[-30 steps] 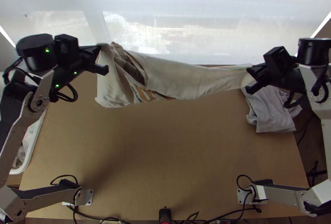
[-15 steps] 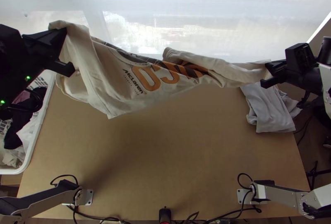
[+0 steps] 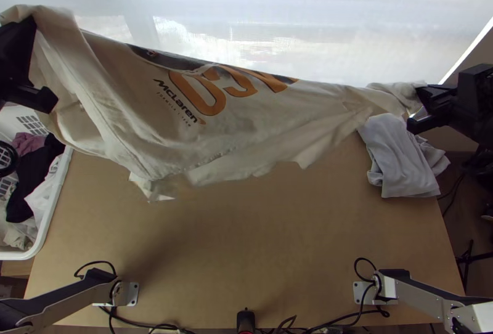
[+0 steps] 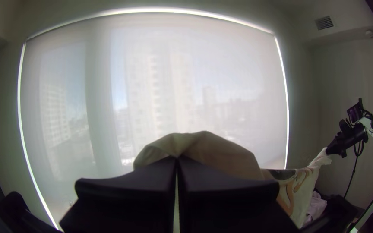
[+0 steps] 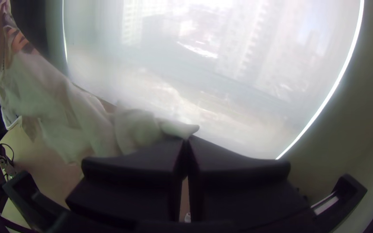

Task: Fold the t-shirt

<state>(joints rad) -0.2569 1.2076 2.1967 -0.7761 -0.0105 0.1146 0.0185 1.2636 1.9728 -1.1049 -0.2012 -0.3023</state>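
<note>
1 shirt [image 3: 135, 93], held aloft over the worktop [image 3: 246, 248]: your left claw [image 4: 176, 159] and right claw [image 5: 187, 139] were each closed on it. It had spread wider, likely readying you to lay it.

Home, perhaps: blind [image 4: 229, 64], laundry [image 3: 28, 181]

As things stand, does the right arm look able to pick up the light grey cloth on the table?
Probably not: in the top view the grey cloth lies near the right gripper, but that gripper's fingers are shut on an end of the t-shirt, so it would likely have to let go first.
</note>
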